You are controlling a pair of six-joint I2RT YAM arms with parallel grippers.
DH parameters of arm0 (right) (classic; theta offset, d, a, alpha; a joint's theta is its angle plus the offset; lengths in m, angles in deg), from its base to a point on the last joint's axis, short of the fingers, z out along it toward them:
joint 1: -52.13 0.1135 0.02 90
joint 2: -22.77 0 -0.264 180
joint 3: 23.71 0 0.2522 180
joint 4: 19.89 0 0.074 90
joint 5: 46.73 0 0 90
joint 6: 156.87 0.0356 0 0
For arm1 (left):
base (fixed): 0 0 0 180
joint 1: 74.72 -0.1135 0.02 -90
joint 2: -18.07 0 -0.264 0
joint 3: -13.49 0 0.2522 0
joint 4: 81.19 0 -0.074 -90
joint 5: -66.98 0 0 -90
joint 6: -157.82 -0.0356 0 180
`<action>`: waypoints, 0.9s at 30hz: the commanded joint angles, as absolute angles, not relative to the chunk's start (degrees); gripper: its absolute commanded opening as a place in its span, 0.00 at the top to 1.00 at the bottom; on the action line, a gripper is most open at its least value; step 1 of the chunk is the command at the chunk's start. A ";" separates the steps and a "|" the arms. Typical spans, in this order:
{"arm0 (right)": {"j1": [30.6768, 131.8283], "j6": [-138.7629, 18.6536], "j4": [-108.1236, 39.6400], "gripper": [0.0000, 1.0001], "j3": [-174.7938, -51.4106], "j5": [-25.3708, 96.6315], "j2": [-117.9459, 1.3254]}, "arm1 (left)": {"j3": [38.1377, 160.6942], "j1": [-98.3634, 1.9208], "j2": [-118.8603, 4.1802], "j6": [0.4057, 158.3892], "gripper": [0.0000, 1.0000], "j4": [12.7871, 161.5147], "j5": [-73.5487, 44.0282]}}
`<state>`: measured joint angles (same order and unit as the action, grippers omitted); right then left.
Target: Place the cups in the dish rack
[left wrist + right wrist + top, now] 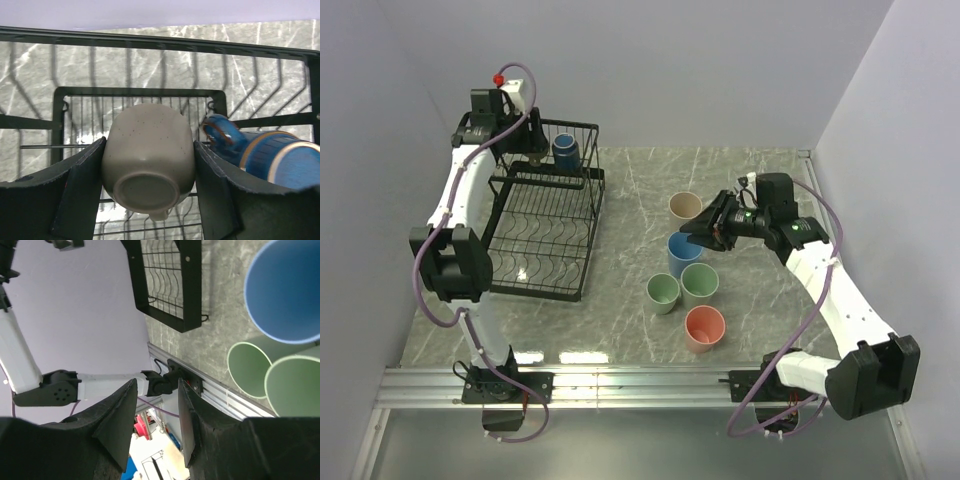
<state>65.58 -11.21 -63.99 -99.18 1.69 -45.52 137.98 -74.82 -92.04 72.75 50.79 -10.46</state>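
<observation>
My left gripper is shut on the small beige mug, bottom towards the camera, over the basket tier of the black dish rack. The dark-blue cup lies in that basket, just right of the mug. On the table stand the beige, light blue, two pale green and salmon tumblers. My right gripper is open and empty above the light blue tumbler, jaws pointing left.
The rack's long tier with curved plate slots holds nothing. The rack wires surround the mug closely. The walls stand close behind the rack and on the left. A metal rail runs along the near table edge.
</observation>
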 commanded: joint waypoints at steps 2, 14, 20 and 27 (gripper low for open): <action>65.31 -10.18 -61.77 0.55 -97.24 2.23 -42.62 | 140.28 -72.35 -91.10 73.97 0.99 52.62 -9.75; 65.31 -10.62 -62.12 0.55 -94.33 2.40 -40.42 | 138.96 -69.89 -86.88 69.58 0.93 50.95 -14.41; 65.22 -11.58 -63.18 0.56 -94.25 2.32 -40.33 | 134.74 -69.89 -85.65 69.22 0.67 51.30 -17.04; 65.22 -12.20 -63.27 0.56 -94.51 1.88 -41.13 | 133.07 -69.89 -85.12 70.19 0.21 51.91 -20.29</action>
<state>65.58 -11.08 -63.75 -94.48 2.08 -41.67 133.37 -70.19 -88.39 70.01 50.98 -18.09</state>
